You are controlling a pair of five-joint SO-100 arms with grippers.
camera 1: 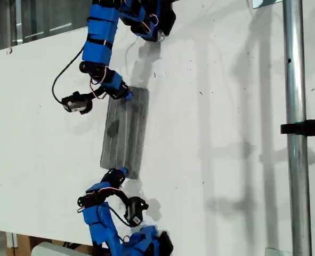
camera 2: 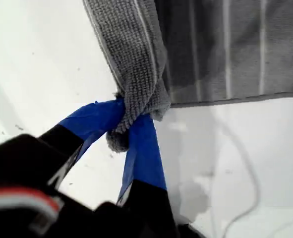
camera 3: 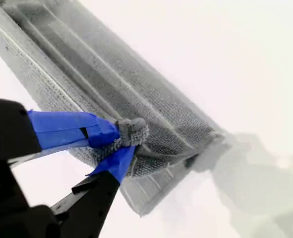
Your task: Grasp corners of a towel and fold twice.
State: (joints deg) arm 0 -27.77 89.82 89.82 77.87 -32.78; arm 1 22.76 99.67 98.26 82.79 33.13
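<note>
You're looking at the towel [camera 1: 126, 130] lying on the white surface [camera 1: 210, 133]. It is grey looped terry with thin pale stripes, folded into a long narrow band. In the exterior view its long axis runs nearly top to bottom, leaning slightly toward the exterior view's right at the top, and the stripes run along that length.

An arm reaches in at each short end, the upper arm [camera 1: 101, 37] and the lower arm [camera 1: 106, 218]. I can't tell you which of them is first and which is second.

Now my first claw [camera 2: 129, 121]: its blue-taped fingers are pinched tight on a bunched corner [camera 2: 136, 99], with a nub of nubbly pile squeezed out between the tips. From there the cloth [camera 2: 225, 49] spreads away flat, with a straight hemmed edge.

My second claw [camera 3: 124, 141] is also clamped, its blue tips closed on a small wad of corner [camera 3: 132, 131]. Beyond it the towel [camera 3: 111, 79] stretches away as a layered band, with a lower layer showing beneath the raised edge.

A shiny metal pole [camera 1: 295, 133] stands at the exterior view's right, well apart from the cloth.
</note>
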